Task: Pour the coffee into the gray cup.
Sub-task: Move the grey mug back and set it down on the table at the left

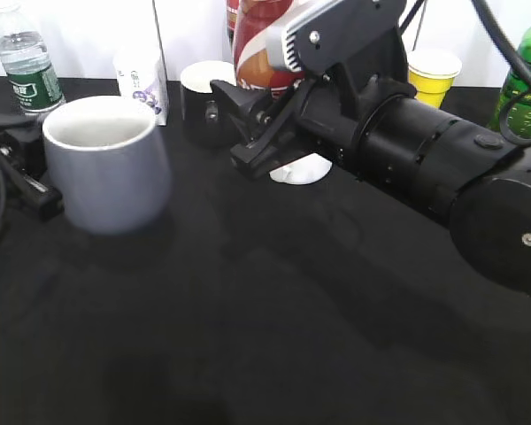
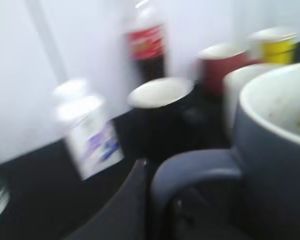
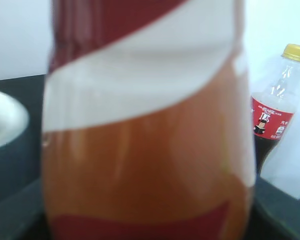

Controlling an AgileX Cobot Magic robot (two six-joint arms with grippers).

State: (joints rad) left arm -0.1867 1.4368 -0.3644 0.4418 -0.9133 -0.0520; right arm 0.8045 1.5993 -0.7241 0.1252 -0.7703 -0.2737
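Observation:
The gray cup is held upright in the air over the left of the black table, and its inside is cream-white. My left gripper is at the cup's left side. In the blurred left wrist view its fingers sit on either side of the cup's loop handle, shut on it. My right gripper reaches in from the right and holds the coffee upright behind and to the right of the cup. The coffee's red, white and brown label fills the right wrist view.
Along the back stand a water bottle, a small white carton, a dark mug, a yellow cup and a green bottle. A cola bottle stands behind the coffee. A white object lies under the right arm.

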